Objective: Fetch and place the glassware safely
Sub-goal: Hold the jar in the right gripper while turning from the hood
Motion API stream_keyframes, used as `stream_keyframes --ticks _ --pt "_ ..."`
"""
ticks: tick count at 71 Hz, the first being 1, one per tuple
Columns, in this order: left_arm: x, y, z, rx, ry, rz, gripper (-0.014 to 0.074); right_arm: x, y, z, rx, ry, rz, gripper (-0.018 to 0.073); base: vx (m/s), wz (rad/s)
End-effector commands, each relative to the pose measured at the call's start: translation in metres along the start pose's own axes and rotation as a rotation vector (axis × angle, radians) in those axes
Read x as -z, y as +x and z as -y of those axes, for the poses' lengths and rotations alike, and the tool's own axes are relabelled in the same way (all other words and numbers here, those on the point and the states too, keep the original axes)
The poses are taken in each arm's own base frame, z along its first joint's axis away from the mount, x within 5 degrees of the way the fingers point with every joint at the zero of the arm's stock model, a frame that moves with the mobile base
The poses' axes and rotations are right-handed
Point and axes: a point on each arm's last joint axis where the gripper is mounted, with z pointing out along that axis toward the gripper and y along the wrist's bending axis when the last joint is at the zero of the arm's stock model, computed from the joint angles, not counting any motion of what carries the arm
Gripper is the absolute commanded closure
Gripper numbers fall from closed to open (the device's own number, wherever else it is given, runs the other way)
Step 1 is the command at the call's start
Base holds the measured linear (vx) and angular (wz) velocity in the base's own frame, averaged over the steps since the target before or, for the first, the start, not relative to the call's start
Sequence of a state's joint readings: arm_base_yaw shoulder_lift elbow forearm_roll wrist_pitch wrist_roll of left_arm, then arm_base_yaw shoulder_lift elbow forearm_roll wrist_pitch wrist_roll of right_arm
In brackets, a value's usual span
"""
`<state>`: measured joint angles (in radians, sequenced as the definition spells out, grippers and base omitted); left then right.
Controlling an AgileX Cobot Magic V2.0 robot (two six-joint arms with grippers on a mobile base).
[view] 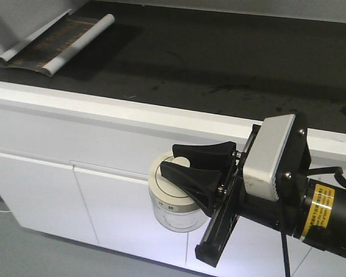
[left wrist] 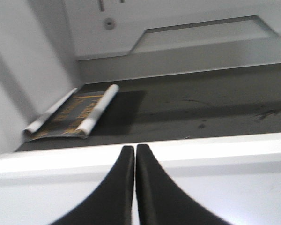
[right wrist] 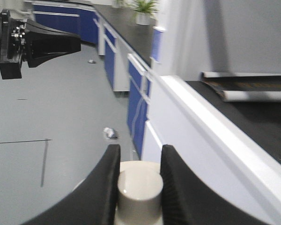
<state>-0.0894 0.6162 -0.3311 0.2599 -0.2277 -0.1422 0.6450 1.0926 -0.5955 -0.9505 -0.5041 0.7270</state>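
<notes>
In the lower right of the front view the black right gripper [view: 171, 160] is reaching in on its dark arm, with a silver-grey camera box [view: 271, 153] sitting on its wrist. Its two curved fingers are standing narrow and are clamping the central knob [right wrist: 139, 190] of a cream-white round lid [view: 161, 180]. In the right wrist view, at the bottom centre, the knob is sitting between both fingers and touching them.

Under this lid the small squat clear glass jar [view: 176, 218] is hanging in the lower middle of the front view. It is in front of the white cabinet doors [view: 40, 190] and lower than the counter. A small dark mark is showing on the lid's rim.

The black left gripper [left wrist: 134, 149] is filling the bottom centre of the left wrist view. Its fingers are pressing together with only a thin line between them, and there is nothing between them. The same gripper is appearing in the upper left of the right wrist view, over the grey floor [right wrist: 61, 117], well apart from the jar.

Behind the jar the thick white front edge [view: 104, 107] of the counter is running across the front view, and after it the dark matte countertop [view: 219, 52] is spreading. Far back, in the upper left, a white rolled paper sheet with a dark printed inside [view: 57, 40] is lying on the countertop, curling at both sides. At the top of the right wrist view, blue cabinets [right wrist: 70, 23] and a green potted plant [right wrist: 143, 9] are standing in the distance.
</notes>
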Motion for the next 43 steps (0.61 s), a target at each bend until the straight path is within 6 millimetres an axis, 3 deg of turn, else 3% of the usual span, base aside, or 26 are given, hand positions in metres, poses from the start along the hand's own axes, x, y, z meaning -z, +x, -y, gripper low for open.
stream_keyframes --ticks 1,43 --pt "-0.0005 -0.0152 0.0006 0.017 0.012 0.094 0.0603 0.0038 -0.0211 -0.0018 -0.002 -0.023 0.112 0.0559 -0.14 0.54" --pt "-0.0005 -0.0152 0.0006 0.017 0.012 0.094 0.0603 0.0036 -0.0208 -0.0018 -0.001 -0.025 0.111 0.0559 -0.17 0.69"
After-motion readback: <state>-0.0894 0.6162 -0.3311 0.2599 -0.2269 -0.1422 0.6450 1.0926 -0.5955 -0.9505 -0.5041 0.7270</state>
